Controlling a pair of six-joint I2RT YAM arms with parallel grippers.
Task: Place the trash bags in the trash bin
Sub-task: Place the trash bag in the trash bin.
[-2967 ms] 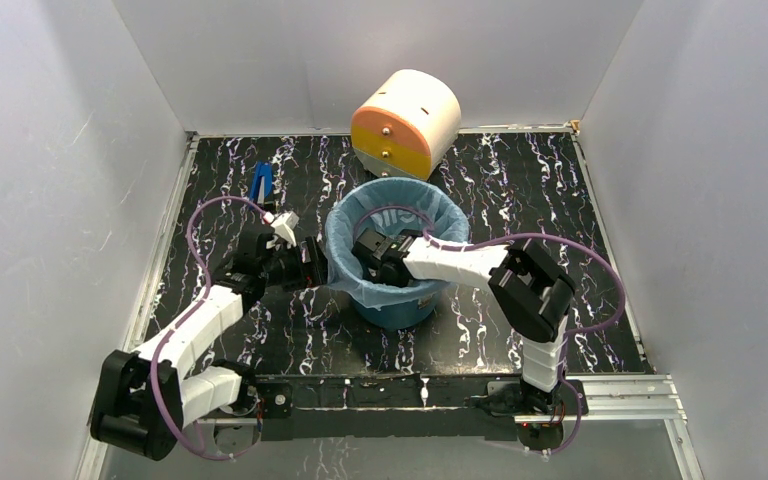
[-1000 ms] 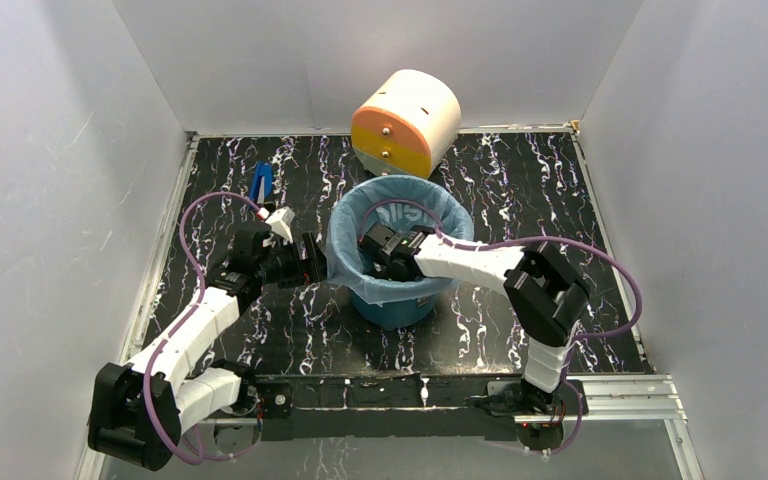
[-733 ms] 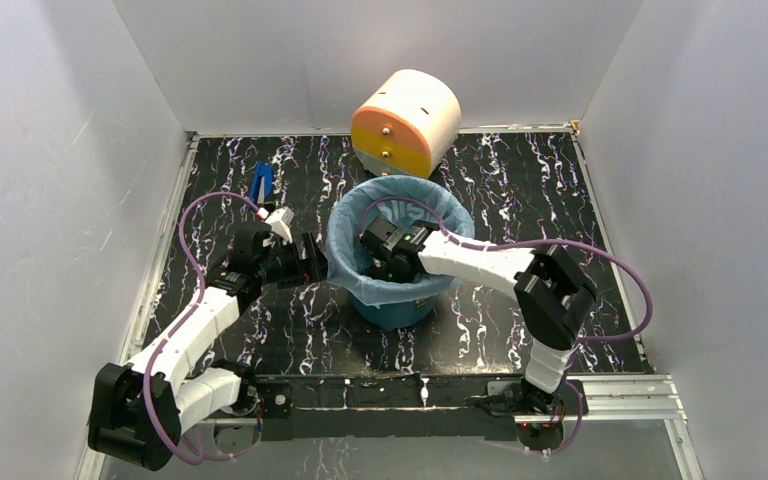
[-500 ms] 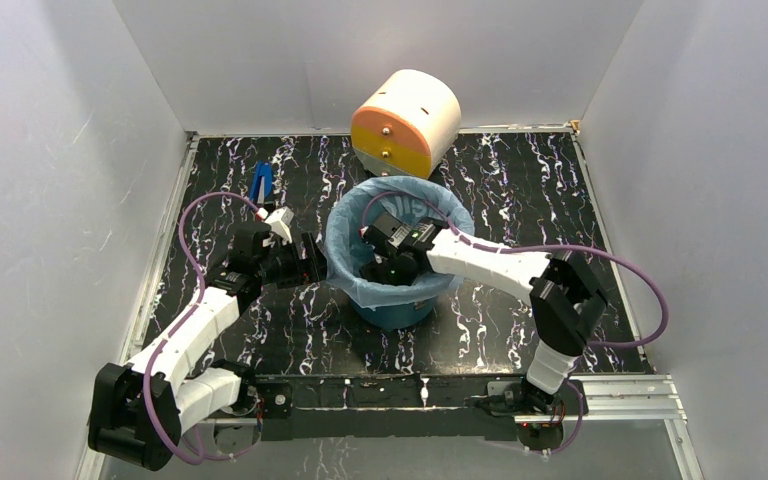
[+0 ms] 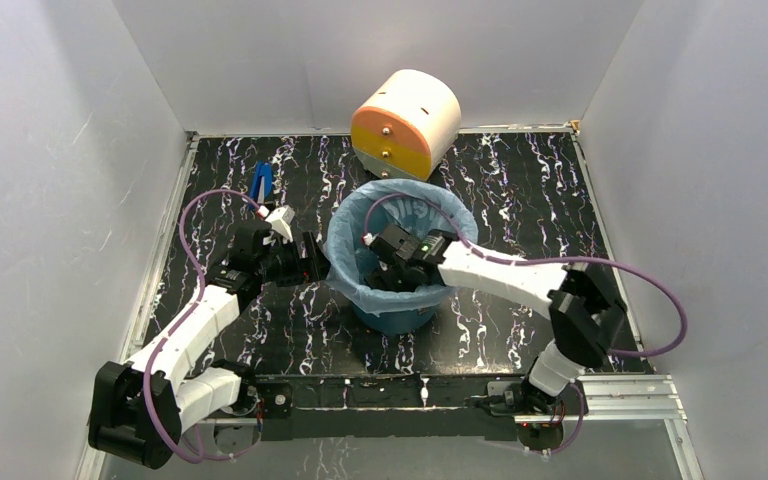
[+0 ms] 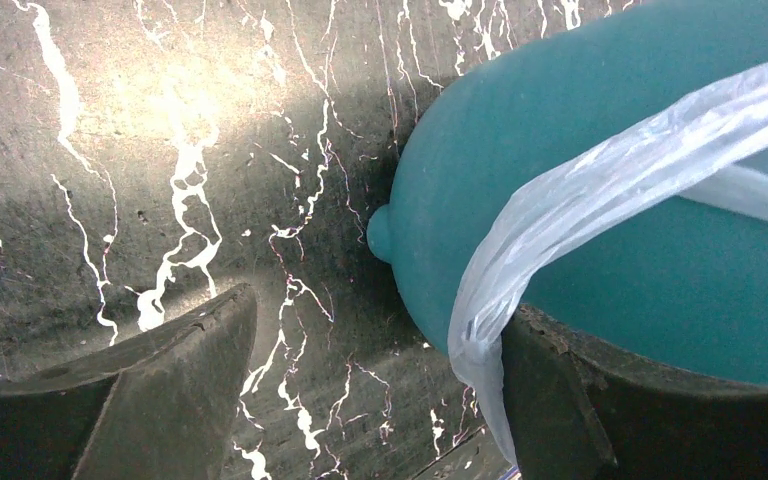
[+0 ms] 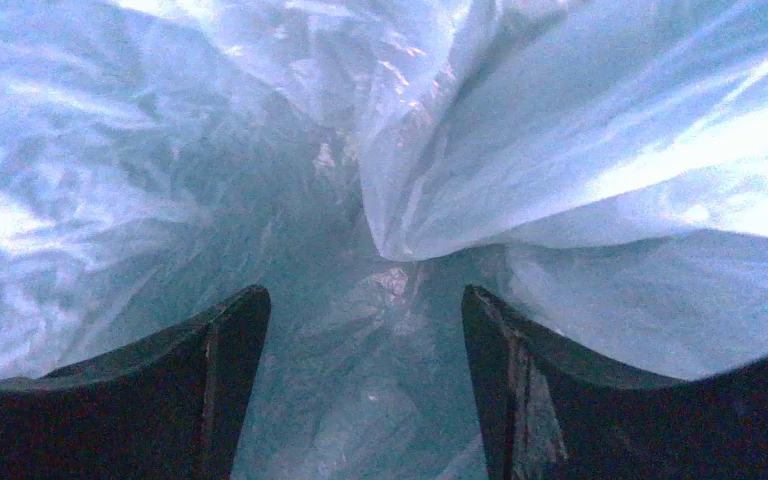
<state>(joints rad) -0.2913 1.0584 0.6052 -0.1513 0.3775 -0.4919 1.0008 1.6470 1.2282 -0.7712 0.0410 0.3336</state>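
Pale-blue bag [image 5: 352,240] lining teal bin [image 5: 400,320], floor hidden; left end effector [image 6: 375,310], right end effector [image 7: 365,300] both released.

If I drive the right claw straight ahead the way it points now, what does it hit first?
The trash bag: the right claw, open, points into the lined trash bin, and a crumpled fold of plastic lies straight ahead. How near, I can't tell.

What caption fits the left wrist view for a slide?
Open left pincer beside the teal trash bin, with the light-blue trash bag draped over its outer wall.
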